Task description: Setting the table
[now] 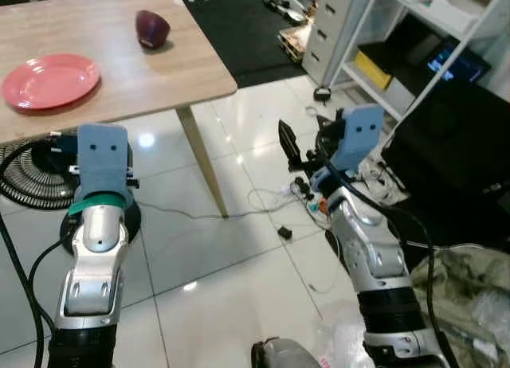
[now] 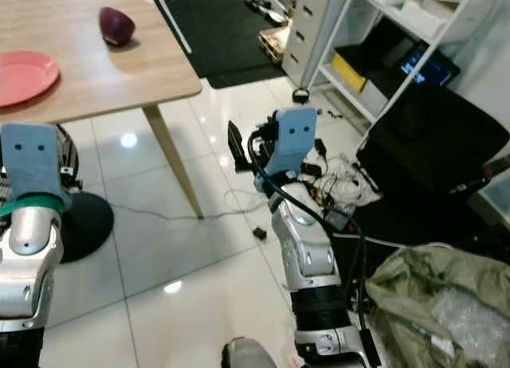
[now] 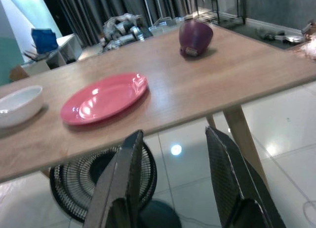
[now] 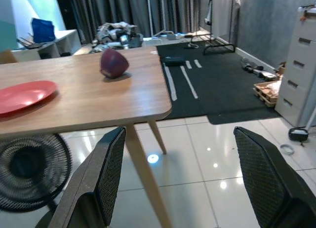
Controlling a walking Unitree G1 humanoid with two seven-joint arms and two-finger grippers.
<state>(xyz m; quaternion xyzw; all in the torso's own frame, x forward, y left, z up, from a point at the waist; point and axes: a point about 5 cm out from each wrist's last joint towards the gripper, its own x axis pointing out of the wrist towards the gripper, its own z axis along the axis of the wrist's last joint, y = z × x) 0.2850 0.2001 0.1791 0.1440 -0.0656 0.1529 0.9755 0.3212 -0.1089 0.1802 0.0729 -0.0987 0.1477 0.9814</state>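
A red plate (image 1: 49, 80) lies on the light wooden table (image 1: 183, 73) toward its left side. A dark purple rounded object (image 1: 151, 28) stands further back near the table's right edge. In the left wrist view a white bowl (image 3: 17, 105) sits to the left of the plate (image 3: 104, 97). My left gripper (image 3: 175, 183) is open and empty, held just in front of the table's near edge, below the plate. My right gripper (image 4: 182, 183) is also open and empty, out over the tiled floor to the right of the table corner.
A black floor fan (image 1: 32, 173) stands under the table beside its leg (image 1: 203, 165). Cables and a power strip (image 1: 307, 197) litter the floor ahead of my right arm. A white shelf (image 1: 414, 33), a drawer cabinet (image 1: 331, 25), a black chair (image 2: 430, 145) and a greenish bag (image 2: 438, 304) crowd the right.
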